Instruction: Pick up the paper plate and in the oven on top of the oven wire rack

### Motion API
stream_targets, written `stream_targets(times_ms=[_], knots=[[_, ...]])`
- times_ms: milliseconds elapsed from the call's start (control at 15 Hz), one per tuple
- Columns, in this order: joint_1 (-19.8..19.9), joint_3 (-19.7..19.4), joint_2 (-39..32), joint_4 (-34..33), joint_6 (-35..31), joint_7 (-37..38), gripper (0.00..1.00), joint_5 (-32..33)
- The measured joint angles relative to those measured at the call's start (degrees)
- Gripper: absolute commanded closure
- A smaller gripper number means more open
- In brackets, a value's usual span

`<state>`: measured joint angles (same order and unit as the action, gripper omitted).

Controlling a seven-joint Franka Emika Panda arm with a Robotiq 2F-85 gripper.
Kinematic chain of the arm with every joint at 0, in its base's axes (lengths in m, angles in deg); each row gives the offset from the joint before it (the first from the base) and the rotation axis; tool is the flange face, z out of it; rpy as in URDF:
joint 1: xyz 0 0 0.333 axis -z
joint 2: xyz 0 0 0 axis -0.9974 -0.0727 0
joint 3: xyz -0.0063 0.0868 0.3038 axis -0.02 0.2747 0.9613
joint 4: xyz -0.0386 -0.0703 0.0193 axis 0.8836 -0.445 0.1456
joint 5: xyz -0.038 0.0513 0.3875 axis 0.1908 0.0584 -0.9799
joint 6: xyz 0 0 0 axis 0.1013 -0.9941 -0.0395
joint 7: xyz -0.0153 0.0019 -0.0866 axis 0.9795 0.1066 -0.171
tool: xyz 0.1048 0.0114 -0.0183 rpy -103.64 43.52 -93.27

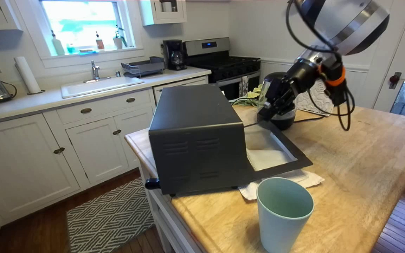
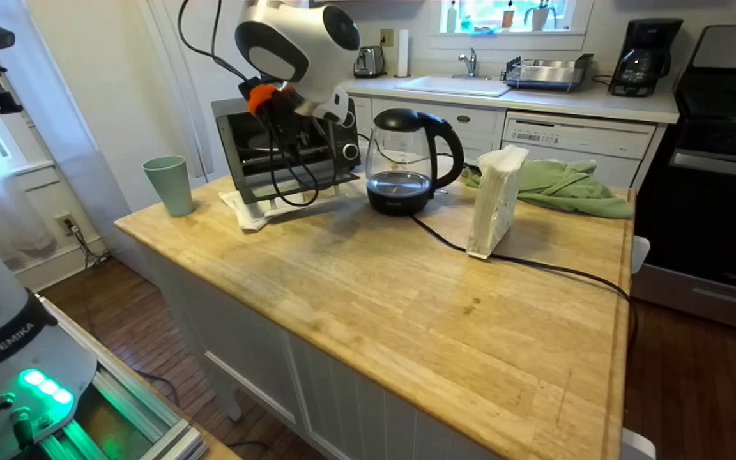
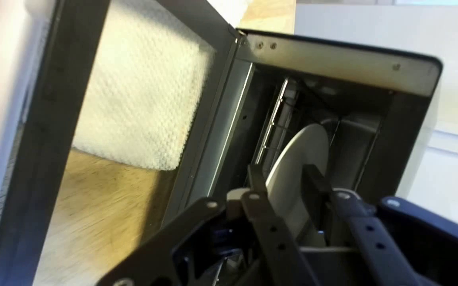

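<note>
White and thin, the paper plate (image 3: 290, 180) is inside the black oven (image 1: 197, 140) over the wire rack (image 3: 270, 126), seen between the spread fingers (image 3: 257, 180) of the gripper (image 3: 284, 175).

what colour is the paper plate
The paper plate is white, greyish where shaded; it shows best in the wrist view.

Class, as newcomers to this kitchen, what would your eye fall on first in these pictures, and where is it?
Probably the large boxy matte black oven, its dark-framed glass door lowered, on the pale wooden island top. In the wrist view, a round white paper plate shows bright inside the dark oven, with the robot's parted black fingers close by. In an exterior view, a tapered pale-green cup looms in the foreground.
</note>
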<state>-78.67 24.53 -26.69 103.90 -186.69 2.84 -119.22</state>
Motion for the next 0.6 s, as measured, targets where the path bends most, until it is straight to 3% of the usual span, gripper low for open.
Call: stream_targets(times_ms=[400, 600], knots=[[1.5, -2.7, 18.3, 6.4, 0.3, 0.5, 0.01, 21.8], [2.2, -3.7, 28.0, 8.1, 2.2, -0.8, 0.00, 29.8]])
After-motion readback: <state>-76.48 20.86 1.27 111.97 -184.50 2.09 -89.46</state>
